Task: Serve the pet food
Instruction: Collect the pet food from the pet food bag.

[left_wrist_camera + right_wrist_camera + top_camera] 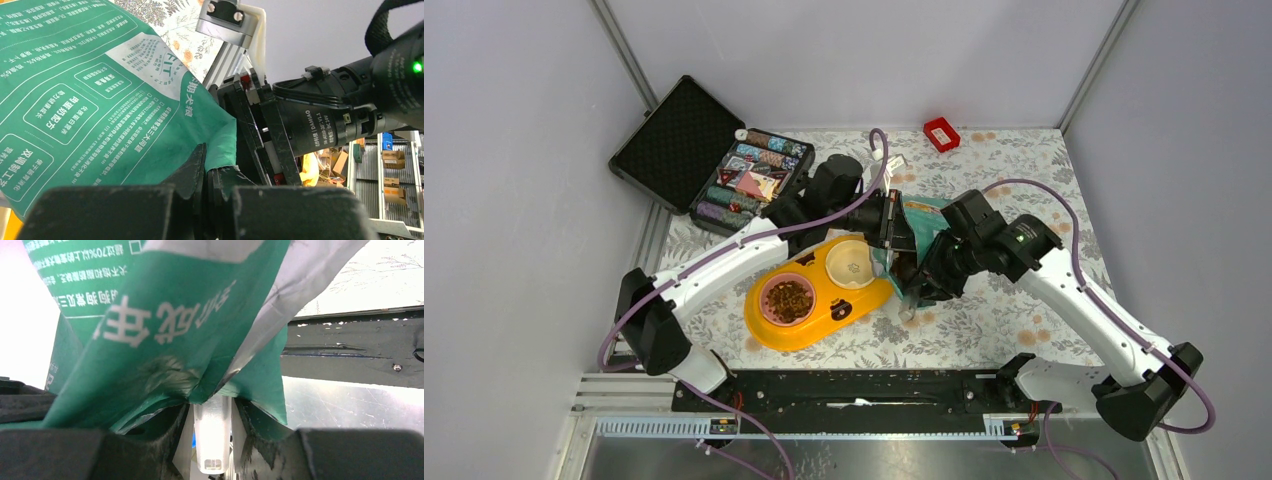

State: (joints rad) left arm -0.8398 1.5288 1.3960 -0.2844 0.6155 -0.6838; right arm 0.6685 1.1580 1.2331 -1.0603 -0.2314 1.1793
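- Over the table (1004, 330), the pouch (921, 215) is clamped at its edge by the left pincer (206, 172), and the right pincer (212, 407) holds a clear scoop.
- Soft, slippery film is expected; firm seams should be pinched.

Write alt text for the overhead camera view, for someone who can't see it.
A teal pouch is gripped by the left pincer, with a clear scoop in the right pincer, beside a yellow double feeder. Its pink bowl holds brown kibble; the cream bowl looks empty. An open black case sits at back left.
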